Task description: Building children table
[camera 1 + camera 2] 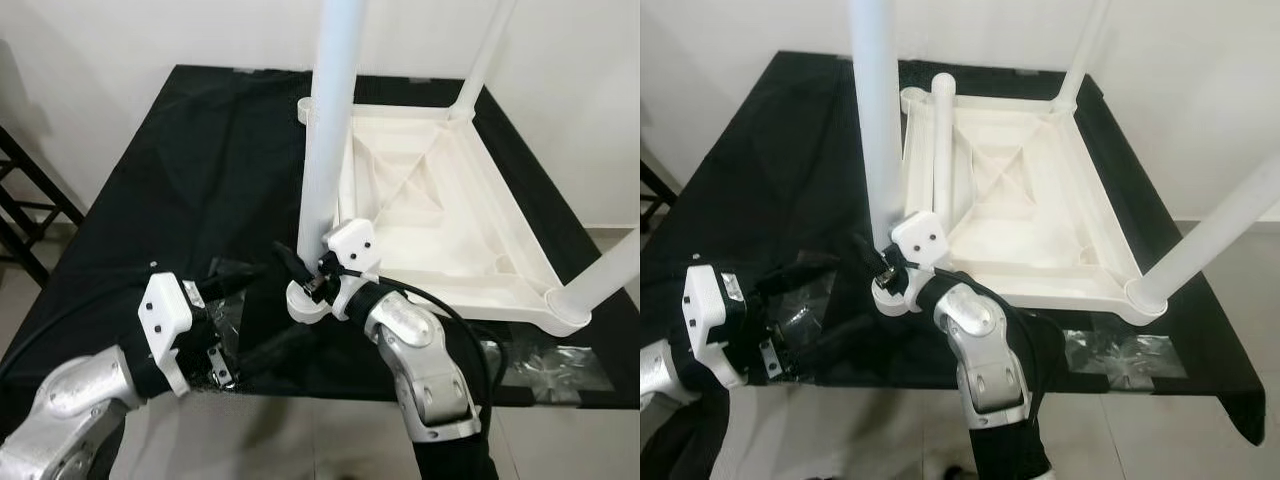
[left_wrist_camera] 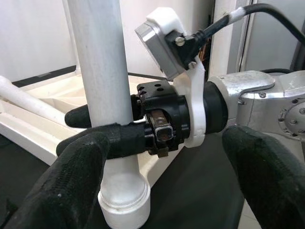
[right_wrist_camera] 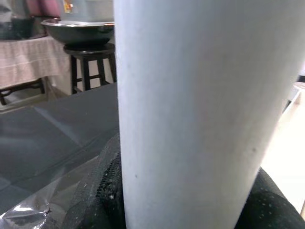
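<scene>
A white children's table top [image 1: 500, 225] lies upside down on a black cloth [image 1: 190, 170]. A white leg [image 1: 330, 130] stands upright in the near left corner socket [image 1: 305, 308]. My right gripper [image 1: 296, 262] is shut around that leg just above the socket; the leg [image 3: 200, 109] sits between its black fingers [image 3: 97, 191]. My left gripper [image 1: 285, 302] is open a little to the left of the socket, with the leg [image 2: 102, 71] and the right gripper [image 2: 162, 126] ahead of its fingers [image 2: 71, 191]. Two more legs [image 1: 605, 275] stand in other corners.
A loose white leg [image 1: 940, 150] lies inside the table top. Clear plastic bags [image 1: 560, 362] lie on the cloth near the front edge. A black rack [image 1: 25, 205] stands at the left. A white wall is behind. A stool with a metal bowl [image 3: 81, 28] stands farther off.
</scene>
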### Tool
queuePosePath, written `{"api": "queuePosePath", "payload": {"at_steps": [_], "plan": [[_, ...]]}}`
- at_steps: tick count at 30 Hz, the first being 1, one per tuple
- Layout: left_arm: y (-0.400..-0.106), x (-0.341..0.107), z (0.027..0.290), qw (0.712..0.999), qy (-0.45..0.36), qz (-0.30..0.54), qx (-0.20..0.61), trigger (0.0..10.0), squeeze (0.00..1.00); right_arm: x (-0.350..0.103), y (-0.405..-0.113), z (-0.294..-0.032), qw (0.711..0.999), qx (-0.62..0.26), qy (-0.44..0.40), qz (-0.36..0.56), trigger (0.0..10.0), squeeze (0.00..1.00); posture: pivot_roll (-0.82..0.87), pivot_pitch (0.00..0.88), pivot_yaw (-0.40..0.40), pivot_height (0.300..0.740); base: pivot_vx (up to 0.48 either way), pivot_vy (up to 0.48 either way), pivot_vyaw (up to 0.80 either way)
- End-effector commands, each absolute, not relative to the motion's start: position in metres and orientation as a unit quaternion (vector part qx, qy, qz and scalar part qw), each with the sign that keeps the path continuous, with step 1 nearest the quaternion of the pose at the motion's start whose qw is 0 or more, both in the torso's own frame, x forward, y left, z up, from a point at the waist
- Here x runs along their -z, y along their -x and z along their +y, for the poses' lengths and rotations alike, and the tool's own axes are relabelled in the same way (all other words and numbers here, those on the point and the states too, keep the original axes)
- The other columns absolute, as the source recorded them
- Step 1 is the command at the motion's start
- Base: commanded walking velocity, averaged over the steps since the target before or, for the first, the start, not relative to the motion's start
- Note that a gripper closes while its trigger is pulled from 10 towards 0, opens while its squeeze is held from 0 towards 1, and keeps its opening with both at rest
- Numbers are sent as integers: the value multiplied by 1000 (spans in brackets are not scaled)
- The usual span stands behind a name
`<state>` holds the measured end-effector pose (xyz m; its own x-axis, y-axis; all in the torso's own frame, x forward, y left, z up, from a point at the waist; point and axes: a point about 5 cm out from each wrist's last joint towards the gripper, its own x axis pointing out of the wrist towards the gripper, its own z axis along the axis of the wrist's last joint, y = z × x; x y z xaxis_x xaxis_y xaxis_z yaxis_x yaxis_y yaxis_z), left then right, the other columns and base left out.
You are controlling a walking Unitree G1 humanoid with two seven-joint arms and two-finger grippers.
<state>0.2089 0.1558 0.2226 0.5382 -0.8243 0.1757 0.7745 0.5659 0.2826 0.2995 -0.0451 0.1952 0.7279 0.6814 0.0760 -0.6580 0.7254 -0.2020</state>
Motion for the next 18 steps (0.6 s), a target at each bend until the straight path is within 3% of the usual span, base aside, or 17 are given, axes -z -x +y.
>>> {"api": "queuePosePath", "payload": {"at_steps": [1,5,6,7,10,11,12,13,14,18], "plan": [[-208,-222,155,868,-90,-142,467,10000,0,-158,-306,-52,925,-369,86,31,10000,1000,81,232,-85,740,0,0,0],[-210,-224,155,867,-91,-146,467,10000,0,-190,-310,-46,893,-448,37,-13,10000,1000,75,223,-89,740,0,0,0],[-210,-223,154,867,-91,-147,467,10000,0,-203,-308,-45,858,-511,29,-42,10000,1000,77,220,-92,740,0,0,0],[-211,-223,154,867,-90,-147,467,10000,0,-208,-308,-46,843,-535,26,-53,10000,1000,77,220,-92,740,0,0,0],[-211,-223,153,867,-90,-147,468,10000,0,-210,-308,-47,836,-545,23,-57,10000,1000,77,220,-92,740,0,0,0],[-211,-223,152,866,-89,-148,469,10000,0,-212,-309,-48,808,-585,41,-61,10000,0,84,214,-92,740,0,0,0],[-211,-223,152,866,-89,-148,469,10000,0,-212,-309,-48,808,-585,41,-61,10000,0,84,214,-92,740,0,0,0],[-212,-223,149,865,-88,-151,471,10000,0,-211,-311,-51,744,-659,95,-53,10000,0,88,209,-92,740,0,0,0],[-212,-224,149,864,-88,-152,471,10000,0,-212,-313,-53,722,-682,109,-45,10000,0,91,206,-92,740,0,0,0],[-213,-224,149,864,-88,-153,471,10000,0,-216,-320,-55,698,-706,116,-33,10000,0,91,202,-93,740,0,0,0]]}}
